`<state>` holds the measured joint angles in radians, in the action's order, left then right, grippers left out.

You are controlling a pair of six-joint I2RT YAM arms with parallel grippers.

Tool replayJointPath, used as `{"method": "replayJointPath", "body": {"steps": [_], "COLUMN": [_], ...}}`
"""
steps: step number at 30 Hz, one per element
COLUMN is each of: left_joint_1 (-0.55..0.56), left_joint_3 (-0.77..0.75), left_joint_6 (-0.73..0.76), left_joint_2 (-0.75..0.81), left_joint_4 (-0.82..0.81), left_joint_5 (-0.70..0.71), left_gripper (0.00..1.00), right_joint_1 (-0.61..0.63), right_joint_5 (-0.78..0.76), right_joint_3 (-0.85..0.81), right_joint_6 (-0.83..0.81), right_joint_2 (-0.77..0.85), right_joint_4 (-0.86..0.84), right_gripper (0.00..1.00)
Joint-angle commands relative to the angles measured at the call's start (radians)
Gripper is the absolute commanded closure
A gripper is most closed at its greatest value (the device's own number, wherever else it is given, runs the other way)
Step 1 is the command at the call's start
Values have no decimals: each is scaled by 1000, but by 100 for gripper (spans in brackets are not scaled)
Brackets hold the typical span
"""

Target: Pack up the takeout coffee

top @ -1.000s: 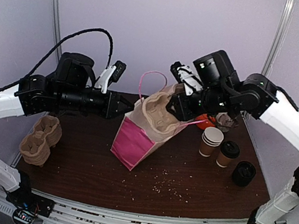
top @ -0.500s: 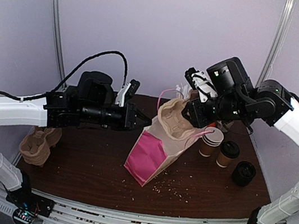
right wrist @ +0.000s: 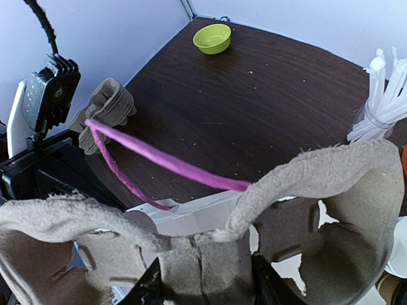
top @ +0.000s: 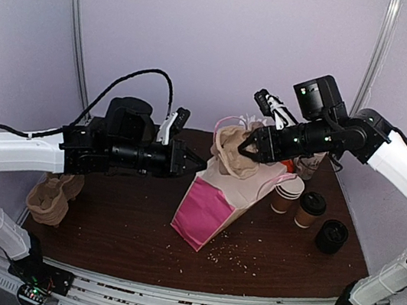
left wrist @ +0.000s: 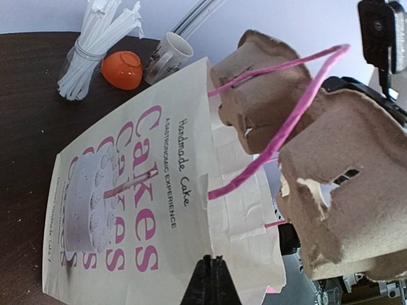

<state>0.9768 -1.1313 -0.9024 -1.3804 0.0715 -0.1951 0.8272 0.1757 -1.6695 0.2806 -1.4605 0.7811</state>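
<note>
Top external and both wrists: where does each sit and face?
Top external: above, behind the bases, looking down; both arms, left gripper pinching the paper bag, right gripper holding the cup carrier.
Left wrist: faces the bag's printed side; shut fingers show.
Right wrist: faces the carrier over the bag's mouth; fingers flank it.
All share bag and carrier.

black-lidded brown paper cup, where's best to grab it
Probably its paper wall under the lid, from the near side: the black-lidded brown paper cup stands upright, and the stack of open paper cups sits close on its left.
</note>
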Motion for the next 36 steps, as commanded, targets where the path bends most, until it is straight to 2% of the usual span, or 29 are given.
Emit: {"method": "replayJointPath", "body": {"steps": [1,4,15,26,36], "left_joint_1": [-11,-23,-67,-76,-76], "left_joint_3": [5,11,11,10,8], "left_joint_6": [20,17,30,46,55], "left_joint_2": [21,24,21,9,9], "left_joint_4": [-23,-27,-27,-25,-17], "left_joint_5": [6,1,-56,-76,-86], "left_gripper": [100,100,100,100,100], "right_joint_1": [-73,-102,-175,-179,-178], "right_joint_5": [252,364,539,655,681], "right_joint_3": [63,75,207,213,171], "right_joint_6": [63,71,47,103,46], "right_joint_2": [34,40,22,57,48], "right_joint_4": [-118,-147,-209,-338,-253], "right_gripper": [58,57,58,57,56]}}
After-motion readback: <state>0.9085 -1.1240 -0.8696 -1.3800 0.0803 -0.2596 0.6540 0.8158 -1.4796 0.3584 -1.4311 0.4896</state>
